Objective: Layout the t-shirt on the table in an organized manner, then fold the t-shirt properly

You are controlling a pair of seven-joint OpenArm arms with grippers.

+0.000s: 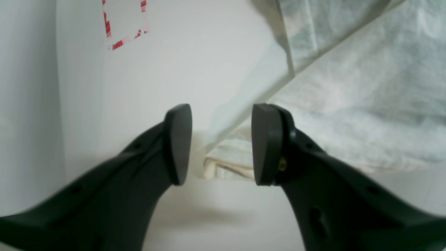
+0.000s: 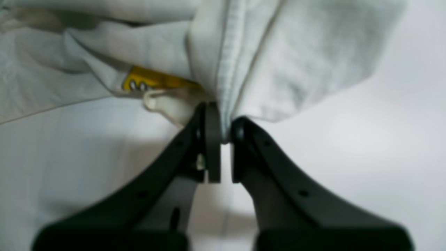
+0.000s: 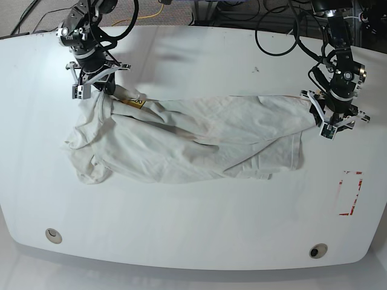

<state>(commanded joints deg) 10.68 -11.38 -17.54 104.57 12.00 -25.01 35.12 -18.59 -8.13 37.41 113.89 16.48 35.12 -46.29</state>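
right gripper [image 3: 100,89]: at 10 o'clock on the table in the base view, fingers pressed onto a bunched seam of the t-shirt [image 3: 181,145]. Right wrist view shows the cloth pinched between the pads [image 2: 213,139], only a thin slit left between them.
t-shirt: crumpled, stretched across the table's middle from 10 o'clock to 3 o'clock. Widest bulk at 9 o'clock, narrowing toward the right end. Plain pale side mostly up.
graphic [image 2: 150,82]: a yellow patch with dark marks peeks out of a fold just beside the right gripper, at 11 o'clock of its tips in the right wrist view. Same spot shows as a small yellow fleck in the base view [image 3: 134,104].
table [image 3: 199,229]: glossy white, two round holes [image 3: 53,234] near the front edge at 7 and 5 o'clock.
red mark [image 3: 349,193]: red-outlined rectangle at 4 o'clock on the table, well apart from the shirt. Also at the top left of the left wrist view [image 1: 123,24].
left gripper [image 1: 221,143]: at 3 o'clock on the table, at the shirt's right end. Fingers spread, a wide gap between the pads [image 1: 266,139]. A folded cloth edge [image 1: 226,167] lies in the gap; whether the pads touch it I cannot tell.
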